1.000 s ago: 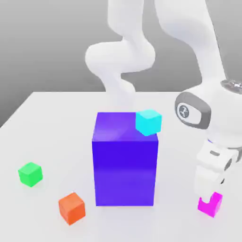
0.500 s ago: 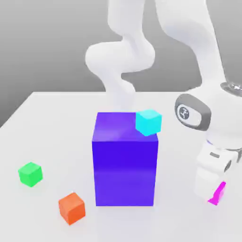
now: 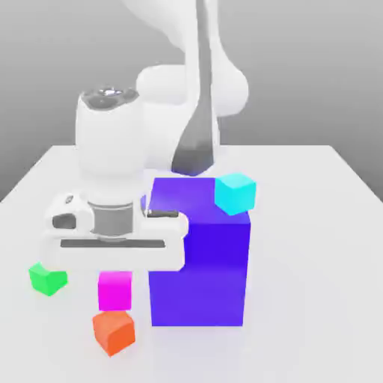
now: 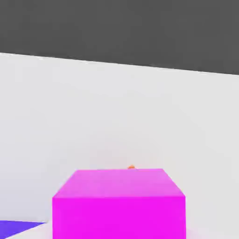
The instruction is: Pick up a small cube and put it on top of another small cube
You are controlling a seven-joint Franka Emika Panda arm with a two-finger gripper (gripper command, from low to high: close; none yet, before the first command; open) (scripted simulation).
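hanging beneath the hand (image 3: 114, 288), the small magenta cube (image 3: 115, 290) is gripped between closed fingers and is carried clear of the bench (image 3: 314, 247), so the pick-up part of the task is judged done. in the hand view the same cube (image 4: 119, 205) is seen close below the camera, with a sliver of orange (image 4: 131, 167) peeping past its far edge. the orange-red cube (image 3: 114, 331) is seen on the bench just below the magenta one in the exterior view, slightly offset, and no gap is seen between them, though no contact is judged yet. what is left is judged to be a fine alignment over the orange-red cube, a short lowering, and a release. further out, the big blue-violet block (image 3: 200, 269) stands just beside the carried cube on the exterior view's right, with a cyan cube (image 3: 236, 193) on its top corner; a green cube (image 3: 47, 278) lies on the bench toward the exterior view's left.
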